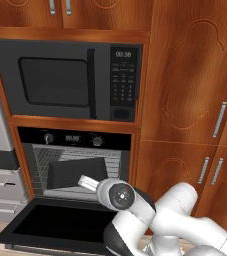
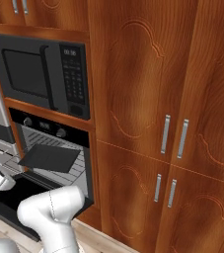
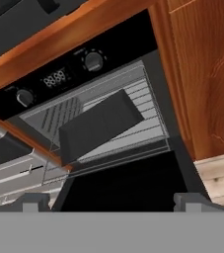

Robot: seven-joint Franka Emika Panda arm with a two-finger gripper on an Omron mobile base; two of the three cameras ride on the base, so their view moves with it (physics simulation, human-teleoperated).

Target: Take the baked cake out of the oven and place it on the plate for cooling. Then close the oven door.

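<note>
The black oven [image 1: 75, 138] stands open, and its oven door [image 1: 55, 222] lies flat, folded down toward me. A dark flat tray [image 1: 77, 171] rests tilted on the wire rack [image 1: 116, 159] inside. The hand view shows the same tray [image 3: 99, 124] below the two knobs and the display. No cake can be made out on it, and the plate is out of view. My gripper [image 3: 112, 201] hovers open and empty above the lowered door [image 3: 128, 184], pointing into the oven mouth and short of the tray. From the left base view the gripper [image 1: 87, 182] sits just in front of the rack.
A dark grey microwave [image 1: 55, 80] with a keypad is mounted above the oven. Tall wooden cabinet doors [image 2: 148, 123] with silver handles fill the right side. A grey appliance with drawers [image 1: 0, 165] stands at the left. The lowered door [image 2: 19, 195] juts out low over the wooden floor.
</note>
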